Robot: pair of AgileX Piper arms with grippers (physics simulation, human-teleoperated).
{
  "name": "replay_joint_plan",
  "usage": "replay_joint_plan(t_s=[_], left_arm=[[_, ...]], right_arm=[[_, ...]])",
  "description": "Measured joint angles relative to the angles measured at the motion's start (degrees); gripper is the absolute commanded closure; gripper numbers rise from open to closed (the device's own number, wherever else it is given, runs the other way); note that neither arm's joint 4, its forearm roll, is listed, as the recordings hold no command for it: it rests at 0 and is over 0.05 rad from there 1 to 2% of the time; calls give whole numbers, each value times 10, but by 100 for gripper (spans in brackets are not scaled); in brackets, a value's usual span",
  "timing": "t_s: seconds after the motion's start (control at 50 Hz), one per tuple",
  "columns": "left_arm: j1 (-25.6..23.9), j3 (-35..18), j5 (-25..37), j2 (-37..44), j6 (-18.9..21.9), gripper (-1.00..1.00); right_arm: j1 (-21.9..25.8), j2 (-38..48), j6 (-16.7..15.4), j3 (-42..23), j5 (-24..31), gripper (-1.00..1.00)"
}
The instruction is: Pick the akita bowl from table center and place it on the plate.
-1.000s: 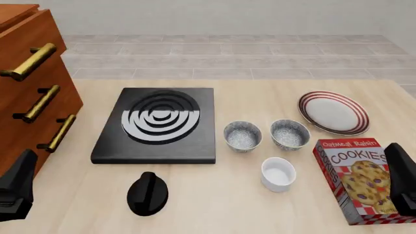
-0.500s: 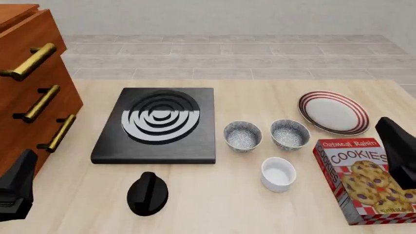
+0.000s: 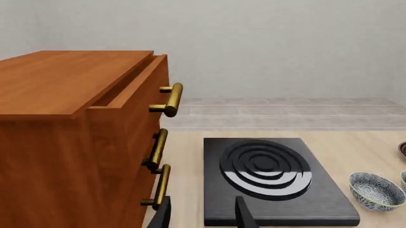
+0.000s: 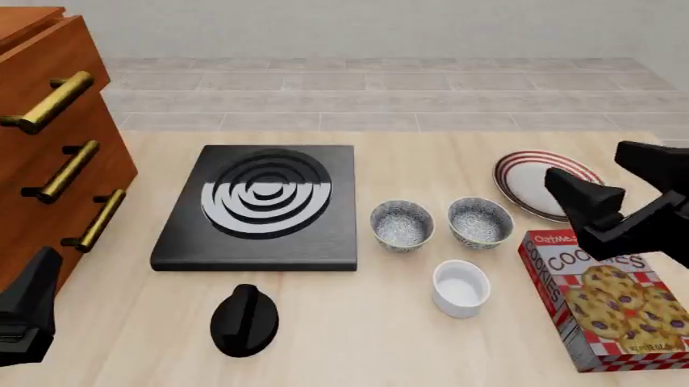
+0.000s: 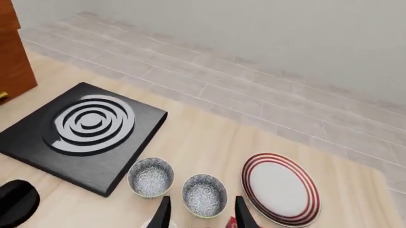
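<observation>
Right gripper (image 4: pixel 590 167) hovering over the near-right edge of the plate (image 4: pixel 528 187), jaws spread wide and empty. Seen along its fingers in the wrist view, pointed down at the right-hand bowl rather than at the target; probably poised for the reach. Left gripper (image 3: pixel 203 219) parked at the near left beside the wooden drawer cabinet (image 4: pixel 54 153), fingers likewise apart, holding nothing. Probably kept out of this job, since everything relevant lies on the right.

Akita bowl (image 4: pixel 402 225) standing upright on the table (image 4: pixel 356 355) just right of the black hob (image 4: pixel 258 205). Taken as the target because closer to table centre than its twin (image 4: pixel 479 222) just beside it, the two near but not touching. Plate further right and a little farther off, so a short carry past the twin.

Both bowls round, grey-white speckled inside and out, thin pale rims — glazed ceramic by the look, likely slick. Plate broad, shallow, white, ringed with dark-red stripes. Plain white cup (image 4: pixel 461 288) nearer than the bowls, smooth and straight-sided. Cardboard cookie box (image 4: pixel 603 310) lying flat at the near right, under the right arm — a thing to clear on descent.
</observation>
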Motion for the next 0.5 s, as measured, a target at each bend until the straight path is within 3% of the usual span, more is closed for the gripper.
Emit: replay_joint_plan(t_s=[0.5], left_arm=[[0,0,0,0,0,-100]], right_arm=[[55,105,-66,-96,83,-100]])
